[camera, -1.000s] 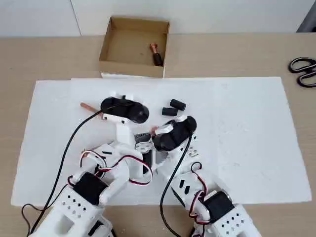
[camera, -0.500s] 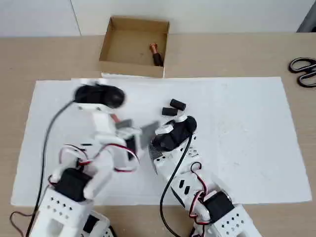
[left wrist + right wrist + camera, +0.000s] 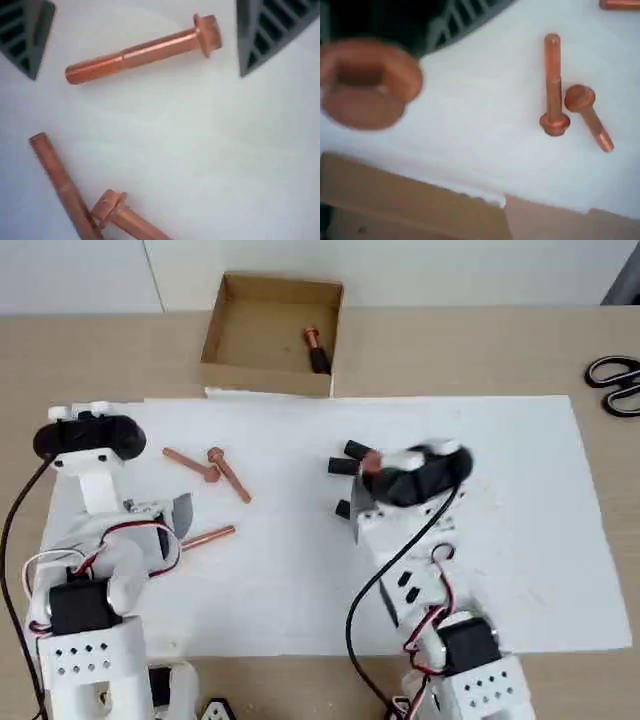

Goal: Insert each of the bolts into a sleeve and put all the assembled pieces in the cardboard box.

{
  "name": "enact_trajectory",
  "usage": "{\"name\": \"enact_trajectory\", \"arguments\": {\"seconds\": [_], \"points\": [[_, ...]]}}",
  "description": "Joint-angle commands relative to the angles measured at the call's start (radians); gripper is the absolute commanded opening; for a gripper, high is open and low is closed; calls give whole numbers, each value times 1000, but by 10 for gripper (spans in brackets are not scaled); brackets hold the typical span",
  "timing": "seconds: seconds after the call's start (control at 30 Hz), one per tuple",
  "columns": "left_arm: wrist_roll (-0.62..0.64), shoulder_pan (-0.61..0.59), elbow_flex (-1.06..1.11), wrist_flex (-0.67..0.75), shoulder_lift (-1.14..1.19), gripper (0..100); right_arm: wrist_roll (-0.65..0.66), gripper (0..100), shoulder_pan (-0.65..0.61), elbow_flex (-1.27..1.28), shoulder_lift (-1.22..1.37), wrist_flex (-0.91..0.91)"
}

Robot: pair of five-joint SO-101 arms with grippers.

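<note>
My left gripper (image 3: 145, 30) is open at the left of the white sheet, its dark fingers (image 3: 270, 30) on either side of a copper bolt (image 3: 142, 50) lying flat (image 3: 208, 537). Two more bolts (image 3: 190, 462) (image 3: 230, 476) lie touching just beyond it. My right gripper (image 3: 362, 478) is mid-sheet, shut on a bolt whose copper head (image 3: 367, 85) looms close, with a dark shape right behind it. Three black sleeves (image 3: 360, 451) (image 3: 342, 466) lie beside that gripper. The cardboard box (image 3: 225, 335) at the back holds one assembled piece (image 3: 316, 350).
The white sheet (image 3: 500, 540) covers most of the tabletop, with free room on its right half. Scissors (image 3: 612, 383) lie at the far right edge of the table. The box's near wall (image 3: 410, 210) stands close in front of the right gripper.
The arms, close together at mid-sheet a second ago, have parted. The left arm swung left to stand over the lone bolt. The right arm shifted right and back, keeping its bolt.
</note>
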State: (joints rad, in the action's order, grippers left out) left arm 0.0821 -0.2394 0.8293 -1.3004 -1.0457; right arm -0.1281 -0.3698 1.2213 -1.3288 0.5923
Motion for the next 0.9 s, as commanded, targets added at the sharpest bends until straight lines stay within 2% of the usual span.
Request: {"name": "enact_trajectory", "arguments": {"seconds": [0.0,0.43,0.63,0.87], "points": [[-18,-12,1,-23,-9,244,26,4,10,-235,194,-28],[-20,-12,-4,-103,-9,244,20,7,4,-1249,1248,-79],[-20,-12,-4,-103,-9,244,28,5,2,-1510,1575,-323],[-20,-12,-1,-103,-9,244,28,5,-1,-1738,1857,-338]]}}
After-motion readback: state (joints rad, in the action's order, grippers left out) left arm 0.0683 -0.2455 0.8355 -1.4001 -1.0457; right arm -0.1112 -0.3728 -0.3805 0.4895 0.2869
